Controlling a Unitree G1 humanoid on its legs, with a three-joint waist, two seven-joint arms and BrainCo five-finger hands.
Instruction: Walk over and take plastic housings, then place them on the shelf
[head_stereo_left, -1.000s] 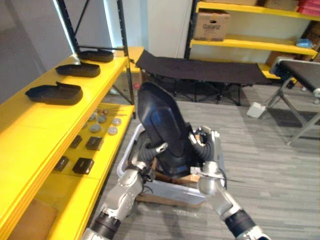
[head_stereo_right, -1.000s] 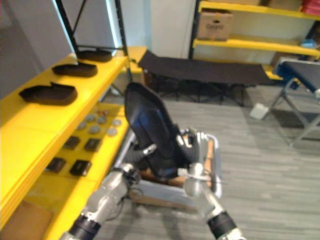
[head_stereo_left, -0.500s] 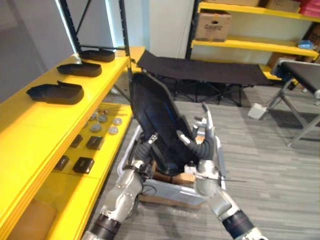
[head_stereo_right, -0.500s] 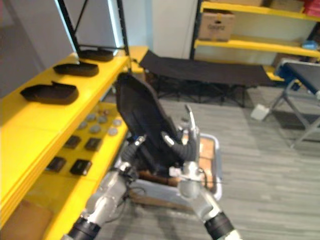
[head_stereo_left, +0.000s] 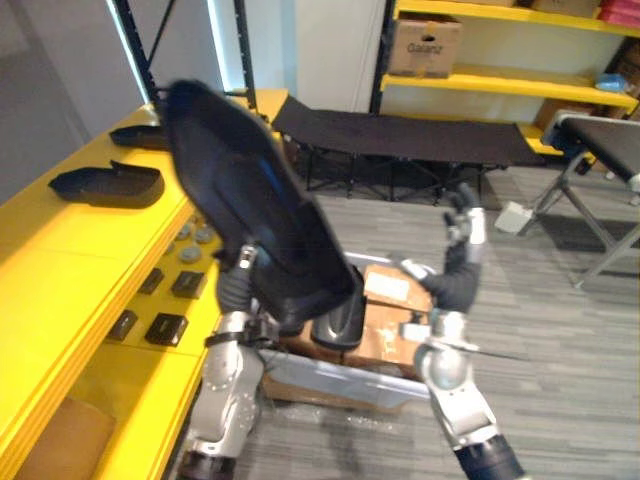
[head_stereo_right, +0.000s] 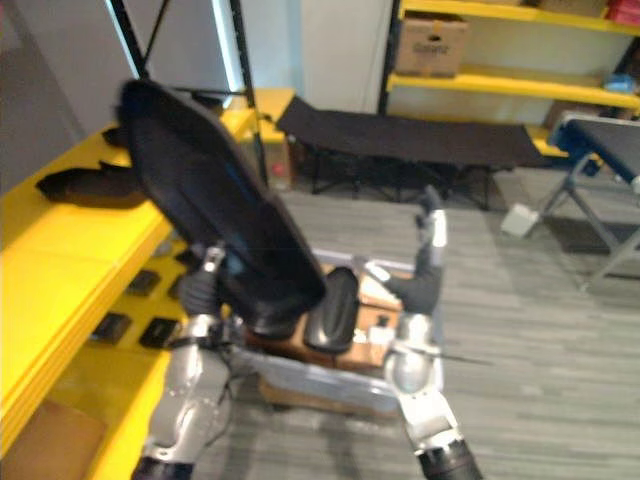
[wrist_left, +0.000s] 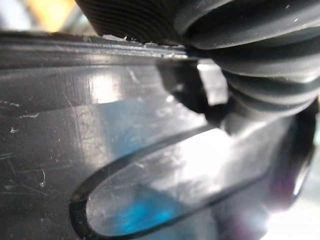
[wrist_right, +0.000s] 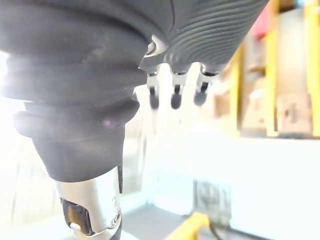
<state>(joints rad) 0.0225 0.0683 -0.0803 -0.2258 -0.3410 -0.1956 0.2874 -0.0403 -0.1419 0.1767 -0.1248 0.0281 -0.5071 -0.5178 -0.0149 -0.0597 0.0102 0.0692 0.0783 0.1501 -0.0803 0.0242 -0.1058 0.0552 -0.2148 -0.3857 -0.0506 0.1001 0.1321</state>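
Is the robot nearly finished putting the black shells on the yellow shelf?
Only partly. Done: a near housing and a far housing lie on the yellow shelf. In hand: the left hand grips a big raised housing beside that shelf, not yet set down. The right hand is open and empty. Left: a binned housing waits in the grey bin.

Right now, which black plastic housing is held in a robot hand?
The raised housing, gripped by the left robot hand. The shelf housing lies flat on the yellow shelf; the bin housing stands in the bin.
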